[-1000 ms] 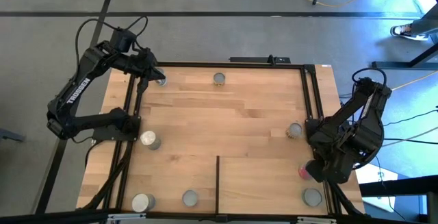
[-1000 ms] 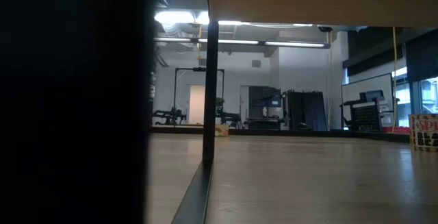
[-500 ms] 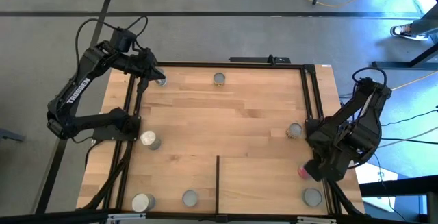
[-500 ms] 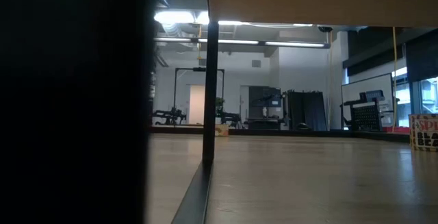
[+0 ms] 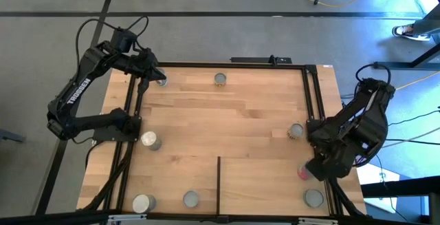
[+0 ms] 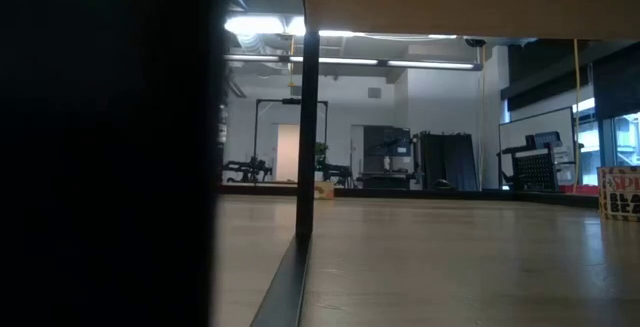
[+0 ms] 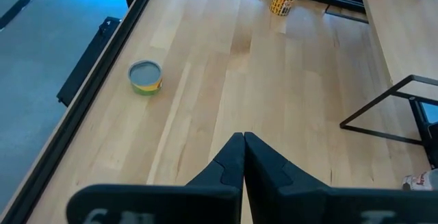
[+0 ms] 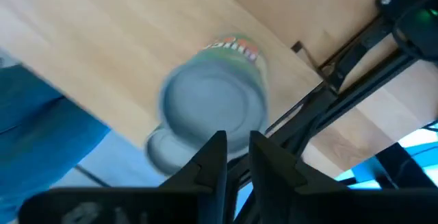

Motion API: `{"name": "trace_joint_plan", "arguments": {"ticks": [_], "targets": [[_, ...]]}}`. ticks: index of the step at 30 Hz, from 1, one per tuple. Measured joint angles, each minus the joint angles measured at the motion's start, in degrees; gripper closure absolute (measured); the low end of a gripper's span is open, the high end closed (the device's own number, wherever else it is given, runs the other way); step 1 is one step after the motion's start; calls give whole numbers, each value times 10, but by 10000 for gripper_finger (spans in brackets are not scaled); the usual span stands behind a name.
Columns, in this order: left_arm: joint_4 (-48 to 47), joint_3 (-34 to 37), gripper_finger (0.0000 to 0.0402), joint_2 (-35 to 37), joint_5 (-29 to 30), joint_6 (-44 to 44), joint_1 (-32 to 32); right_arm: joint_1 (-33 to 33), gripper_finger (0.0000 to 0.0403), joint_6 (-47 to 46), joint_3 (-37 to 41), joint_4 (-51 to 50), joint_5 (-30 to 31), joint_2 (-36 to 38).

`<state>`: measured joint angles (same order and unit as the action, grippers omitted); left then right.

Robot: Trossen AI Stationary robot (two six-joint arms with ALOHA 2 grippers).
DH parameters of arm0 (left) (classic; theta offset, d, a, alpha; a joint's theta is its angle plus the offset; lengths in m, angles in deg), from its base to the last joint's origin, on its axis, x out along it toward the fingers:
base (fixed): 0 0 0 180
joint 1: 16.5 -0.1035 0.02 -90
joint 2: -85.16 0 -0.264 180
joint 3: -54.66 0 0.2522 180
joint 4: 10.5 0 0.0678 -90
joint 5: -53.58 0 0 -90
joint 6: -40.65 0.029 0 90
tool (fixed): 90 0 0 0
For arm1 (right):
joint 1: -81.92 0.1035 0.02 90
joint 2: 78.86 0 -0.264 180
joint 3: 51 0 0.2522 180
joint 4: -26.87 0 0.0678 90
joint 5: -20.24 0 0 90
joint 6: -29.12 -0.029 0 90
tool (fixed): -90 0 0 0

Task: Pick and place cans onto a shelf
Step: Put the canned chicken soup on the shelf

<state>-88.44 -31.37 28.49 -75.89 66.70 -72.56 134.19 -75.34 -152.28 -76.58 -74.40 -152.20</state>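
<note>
Bench (image 5: 227,115) of pale wood, seen from above, with two dark arms at its sides. Right gripper (image 8: 237,148) at the lower right of the high view, poised right over a can with a red-pink label (image 5: 301,173), jaws a little apart with nothing between the tips and the can's grey top just beyond them. Left gripper (image 7: 243,145) parked at the upper left of the high view, jaws pressed together, empty, beside another can (image 5: 161,81).

Shelf (image 5: 265,184) in the lower right quarter of the high view, marked off by a thin black strip (image 5: 218,184); red-pink can and one more can (image 5: 313,198) seemingly already within it.

Likely trouble from here: a can knocked over or sent rolling toward the bench's near right edge, caused by jaws closing off-centre or brushing the rim on the way down. Black frame rails close by, so also a risk of the right arm catching on them.

Count: eight cans in all, the other five spread over the upper edge, left side, lower left and right of the high view; two arms; one shelf.
</note>
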Motion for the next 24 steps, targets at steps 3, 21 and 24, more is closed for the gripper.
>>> {"name": "trace_joint_plan", "arguments": {"ticks": [3,21,24], "targets": [[0,0,401,0,0,0,0,0,338,-2,-23,-3,0,0],[0,0,401,0,0,0,0,-41,338,111,-35,114,171,-6],[0,0,401,0,0,0,0,-54,338,115,-35,111,160,-25]]}}
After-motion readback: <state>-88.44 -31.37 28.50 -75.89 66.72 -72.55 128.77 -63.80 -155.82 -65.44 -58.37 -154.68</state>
